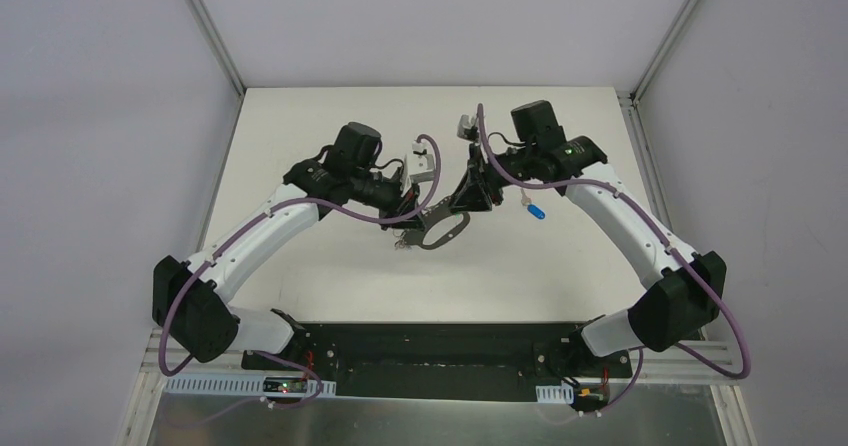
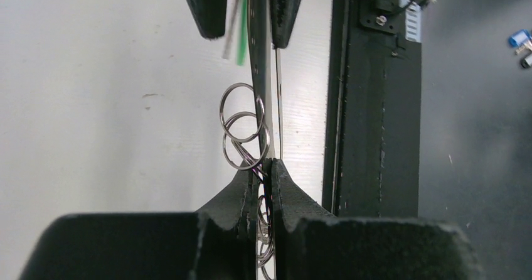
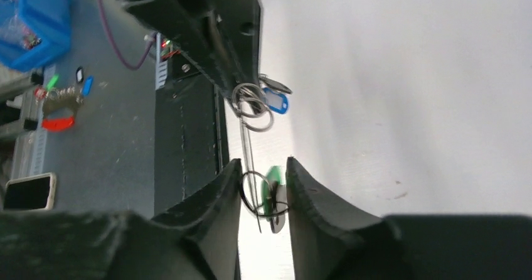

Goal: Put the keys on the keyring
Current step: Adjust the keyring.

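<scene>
Blue bin (image 3: 37, 16) off the table (image 1: 330, 286), upper left of right wrist view; contents too blurred to tell. Keys: three.
- Green key (image 3: 273, 186) sits between the jaws of the right gripper (image 3: 264, 162), which stand apart.
- One blue key (image 1: 537, 211) lies alone on the table, near that gripper; another hangs by the left gripper's rings.

Keyring (image 1: 447, 232): one, between both grippers. Left gripper (image 2: 268, 167) is clamped on its ring row, with several linked rings (image 2: 241, 129) showing beyond its fingers.

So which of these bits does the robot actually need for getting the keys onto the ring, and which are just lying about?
Part of the job:
keyring
green key
two blue keys

Just lying about, off to the side:
phone
blue bin
spare bunch with a red tag
</scene>
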